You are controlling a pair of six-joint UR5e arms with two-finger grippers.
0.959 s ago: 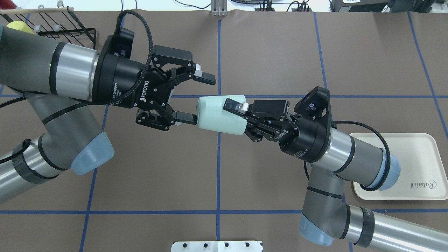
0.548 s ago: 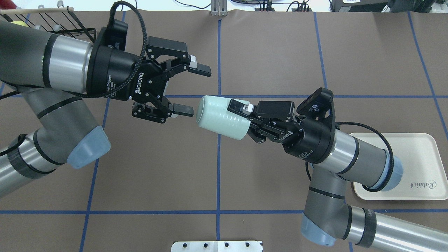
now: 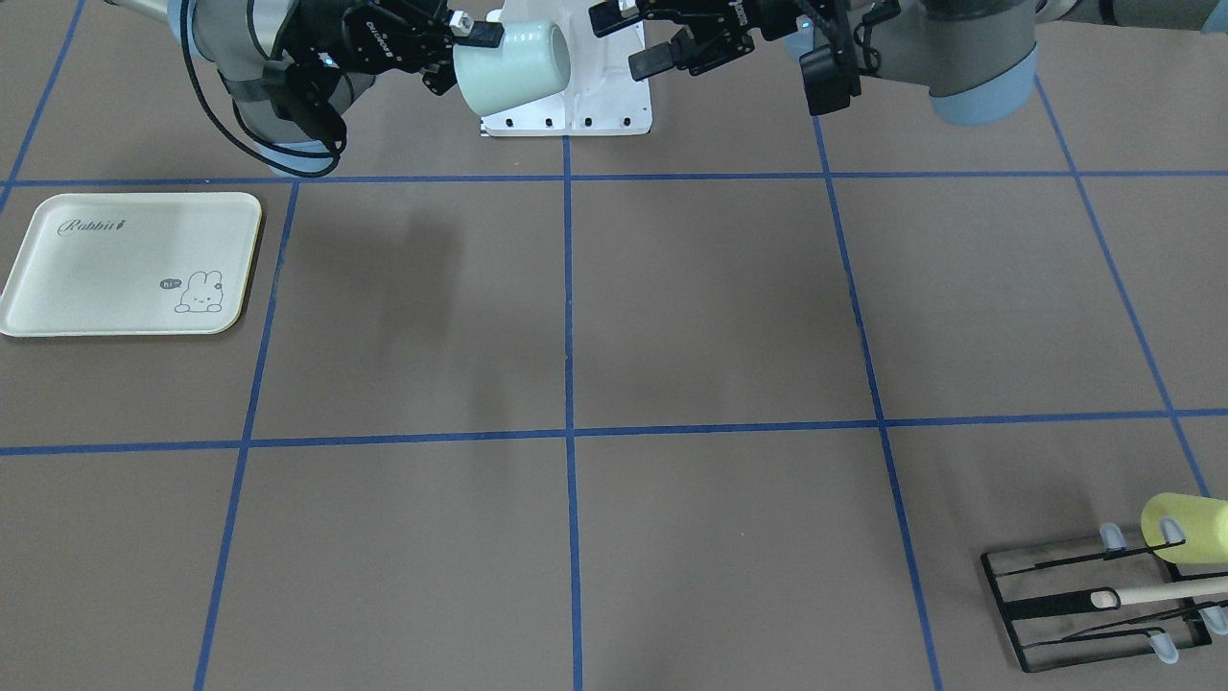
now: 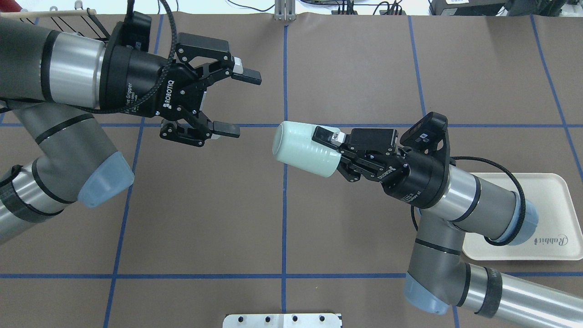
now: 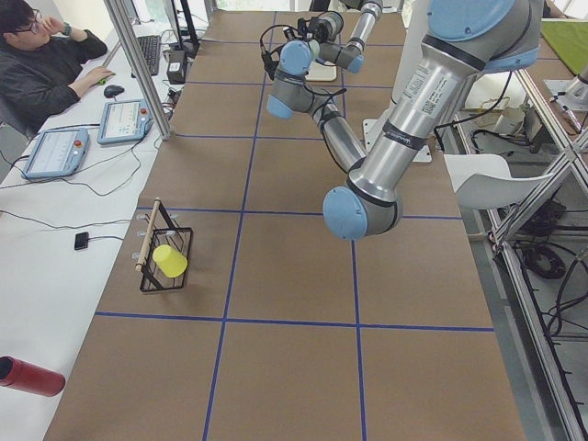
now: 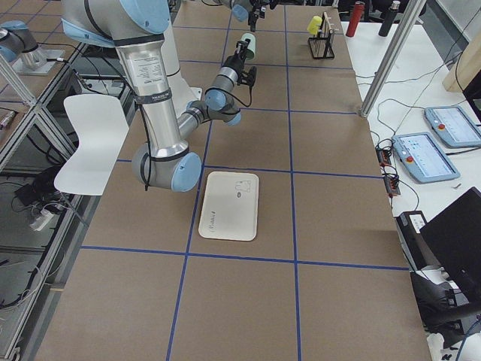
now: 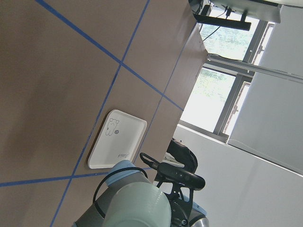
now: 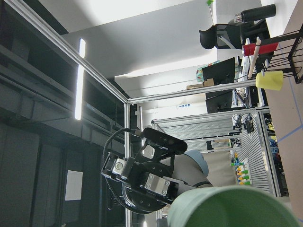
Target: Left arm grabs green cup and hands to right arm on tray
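Observation:
The pale mint-green cup lies sideways in the air over the table's middle, base toward my left arm. My right gripper is shut on its rim end and holds it. My left gripper is open and empty, apart from the cup, up and to its left. In the front-facing view the cup sits in the right gripper, with the open left gripper beside it. The cream tray lies flat under the right arm's elbow and shows empty in the front-facing view.
A black wire rack with a yellow cup on it stands at the table corner on my left arm's side. A white mount plate sits at the near table edge. An operator sits beside the table.
My left gripper, open, has drawn back up and to the left, away from the cup. My right gripper has carried the cup a little to the right, so the gap has widened.

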